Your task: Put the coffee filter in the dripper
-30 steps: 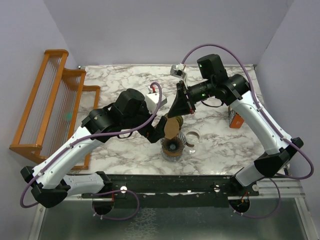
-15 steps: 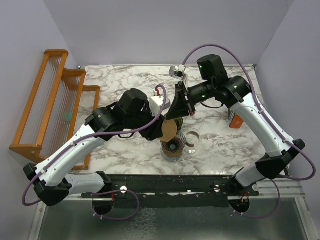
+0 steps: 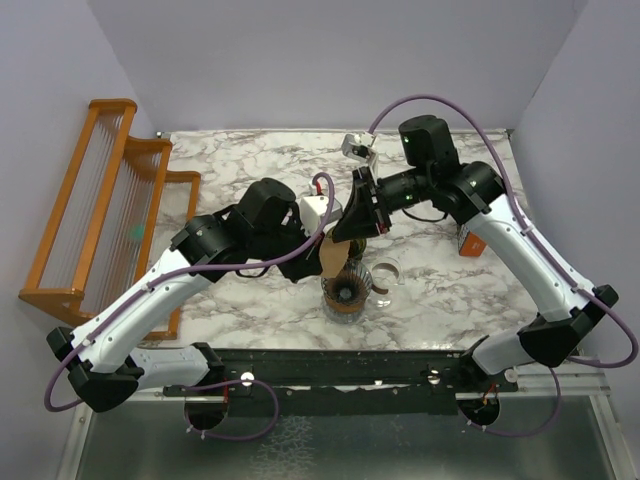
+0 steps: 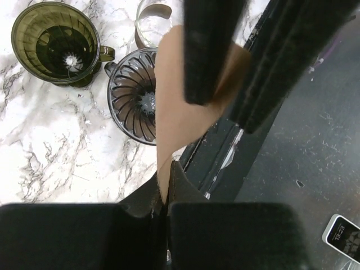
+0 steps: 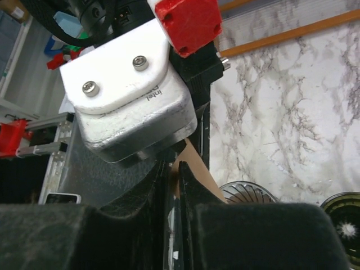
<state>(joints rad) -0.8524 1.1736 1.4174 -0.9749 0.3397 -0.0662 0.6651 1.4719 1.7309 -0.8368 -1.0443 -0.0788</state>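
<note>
A flat tan fan-shaped paper piece [image 4: 180,112] hangs in the air between both grippers, above a dark ribbed glass cup [image 4: 135,93]. My left gripper [image 4: 167,169] is shut on the paper's lower tip. My right gripper [image 5: 171,166] straddles the paper's upper edge [image 5: 194,174], its jaws a narrow slit apart. A cup [image 4: 56,42], olive-green with a small side handle, stands empty on the marble beside the ribbed cup, and shows again in the right wrist view [image 5: 344,225]. In the top view the paper [image 3: 335,258] is over the ribbed cup [image 3: 345,293]. The coffee filter is the tan paper.
A clear glass cup [image 3: 386,272] stands right of the ribbed cup. An orange wooden rack [image 3: 100,200] fills the table's left side. A small orange box [image 3: 470,243] sits under the right arm. A black rail [image 3: 350,365] runs along the near edge.
My left gripper reached in from the left and closed on the tan paper's lower tip. My right gripper's jaws, shut before, have parted slightly.
</note>
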